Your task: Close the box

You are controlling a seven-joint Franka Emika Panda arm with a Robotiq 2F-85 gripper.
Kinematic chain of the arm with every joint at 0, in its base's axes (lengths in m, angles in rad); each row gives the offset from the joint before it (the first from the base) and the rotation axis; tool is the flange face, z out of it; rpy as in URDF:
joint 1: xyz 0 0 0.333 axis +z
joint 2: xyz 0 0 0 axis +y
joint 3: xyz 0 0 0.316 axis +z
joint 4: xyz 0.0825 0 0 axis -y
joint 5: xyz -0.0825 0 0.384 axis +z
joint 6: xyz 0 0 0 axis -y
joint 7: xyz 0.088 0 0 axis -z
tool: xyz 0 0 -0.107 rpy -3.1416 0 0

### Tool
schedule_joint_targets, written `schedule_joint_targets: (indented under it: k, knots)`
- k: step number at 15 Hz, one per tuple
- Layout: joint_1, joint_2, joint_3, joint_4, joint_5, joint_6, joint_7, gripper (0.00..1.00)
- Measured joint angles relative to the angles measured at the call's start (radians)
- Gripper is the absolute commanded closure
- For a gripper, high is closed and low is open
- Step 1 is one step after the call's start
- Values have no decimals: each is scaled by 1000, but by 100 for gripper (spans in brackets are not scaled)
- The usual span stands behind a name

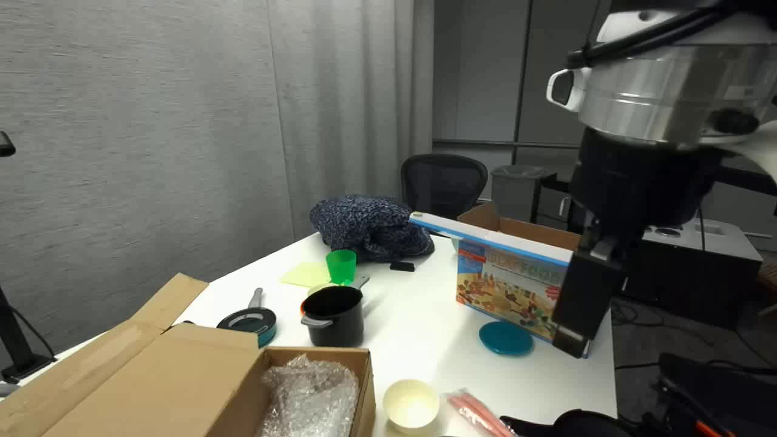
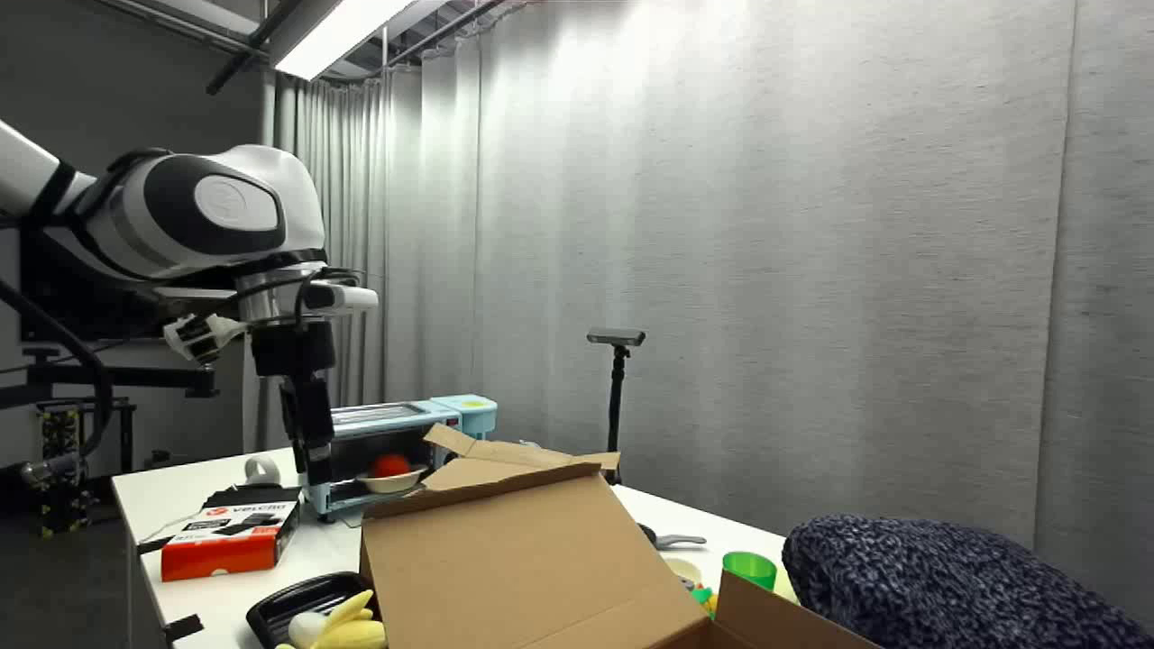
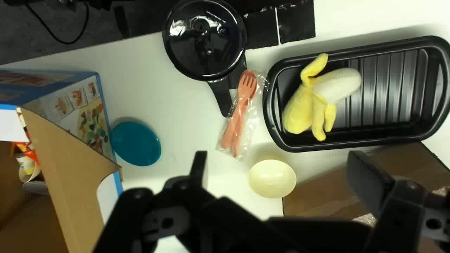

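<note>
Where the blue-edged, rectangular cardboard toy box stood: left in the wrist view, upright on the white table, its top gaping.
Flat, round teal disc: lay just beside the box.
Glossy, round black pan-like piece: lay near the view's upper edge.
Salmon plastic fork: lay in clear wrapping.
Small, round cream bowl: sat near the fork.
Black two-fingered gripper: hung above the table, fingers well apart, bowl showing between.
Ridged, rectangular black tray: held a half-peeled yellow banana.
</note>
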Motion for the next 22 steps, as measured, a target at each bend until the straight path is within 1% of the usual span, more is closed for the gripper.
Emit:
schedule_joint_targets:
  k: [11,15,19,22]
  knots:
    - [0,0,0,0,0,0,0,0]
    - [2,11,-16,1,-12,0,-1,0]
    - [-4,70,-57,18,-110,13,-5,0]
    - [-31,137,-100,51,-197,46,-3,0]
